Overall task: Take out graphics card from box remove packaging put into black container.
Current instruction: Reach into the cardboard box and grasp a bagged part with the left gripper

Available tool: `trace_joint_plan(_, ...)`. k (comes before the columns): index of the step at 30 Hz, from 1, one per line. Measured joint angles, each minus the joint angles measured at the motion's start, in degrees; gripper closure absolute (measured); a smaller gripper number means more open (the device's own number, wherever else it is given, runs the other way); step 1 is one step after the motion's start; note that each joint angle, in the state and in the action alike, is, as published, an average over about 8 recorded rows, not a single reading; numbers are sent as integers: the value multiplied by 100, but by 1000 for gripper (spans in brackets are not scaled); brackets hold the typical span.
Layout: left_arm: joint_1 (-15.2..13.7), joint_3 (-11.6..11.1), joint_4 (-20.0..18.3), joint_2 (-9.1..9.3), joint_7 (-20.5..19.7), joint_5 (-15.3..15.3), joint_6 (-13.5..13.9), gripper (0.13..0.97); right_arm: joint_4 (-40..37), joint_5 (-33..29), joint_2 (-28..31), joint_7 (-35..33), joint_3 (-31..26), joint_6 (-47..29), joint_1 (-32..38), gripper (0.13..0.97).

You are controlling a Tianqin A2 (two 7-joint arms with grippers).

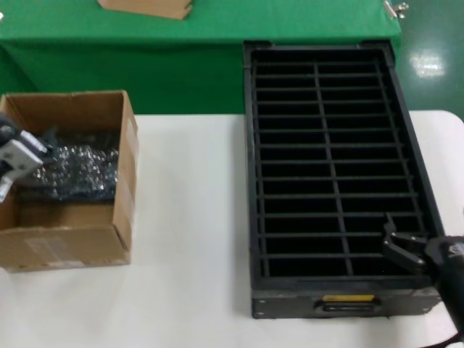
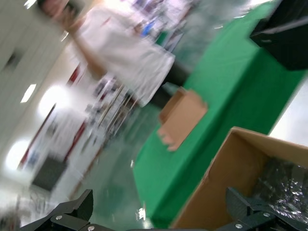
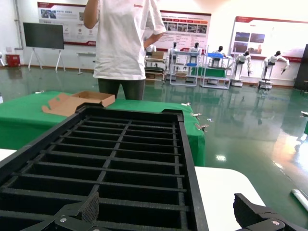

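The brown cardboard box stands open on the left of the white table. In it lies the crinkly silver packaging; the graphics card is hidden inside it. My left gripper hangs over the box's left wall, open, holding nothing. In the left wrist view its fingers are spread wide, with the box wall and the packaging beyond. The black container with its slot dividers fills the right side. My right gripper hovers open and empty over its near right corner, above the slots.
A green-clothed table stands behind, with a flat cardboard piece on it. A person in a white shirt stands beyond that table. Bare white tabletop lies between box and container.
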Motion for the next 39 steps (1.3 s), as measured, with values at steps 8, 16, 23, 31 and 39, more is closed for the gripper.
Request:
trace_joint_plan(8,-1643,1246,1785,319,972,18,938,132,0,0,0,0,0,0,0,129)
trace_joint_plan(16,-2360,535,3697,1130,1412,940,2075,132,0,0,0,0,0,0,0,129)
trace_joint_plan(23,-2828,-957,5421,1852,2990,1196,3231,132,0,0,0,0,0,0,0,129)
trace_joint_plan(31,-3224,-1721,6611,2154,3948,1471,4134,132,0,0,0,0,0,0,0,129)
trace_joint_plan(39,-3130,-1826,6451,2100,3701,2077,4550,132,0,0,0,0,0,0,0,129)
